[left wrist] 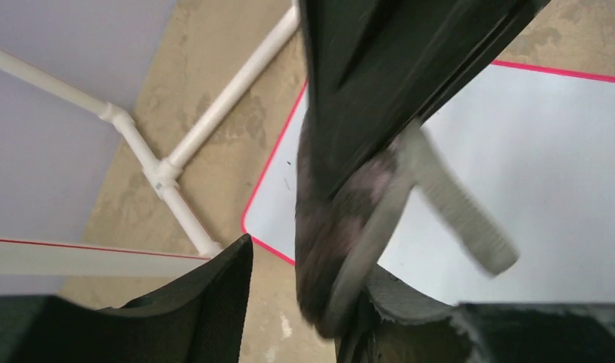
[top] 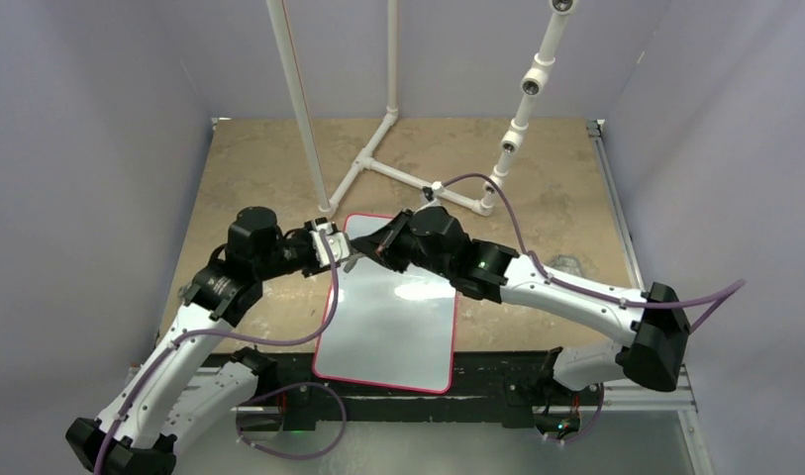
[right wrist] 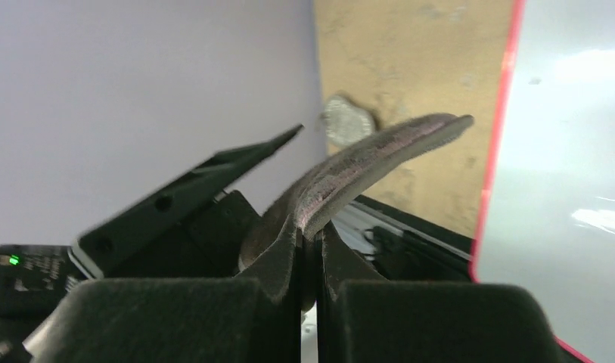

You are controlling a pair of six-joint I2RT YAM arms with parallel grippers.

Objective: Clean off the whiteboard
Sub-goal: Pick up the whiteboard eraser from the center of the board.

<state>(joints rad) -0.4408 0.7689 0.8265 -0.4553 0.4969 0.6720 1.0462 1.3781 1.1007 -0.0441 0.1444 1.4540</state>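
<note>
Right gripper (right wrist: 310, 231) pinches a grey felt strip (right wrist: 364, 162) above the whiteboard's (top: 388, 327) far end for wiping, left gripper (top: 337, 253) spread

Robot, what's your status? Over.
Right gripper shut on grey pad. Left gripper open beside it. Whiteboard flat, looks blank. Only the arms above it.

Both arms bend in toward each other, tips close together. The left gripper (top: 346, 258) has its fingers apart. The right gripper (right wrist: 310, 240) pinches a grey pad (right wrist: 364, 160).
</note>
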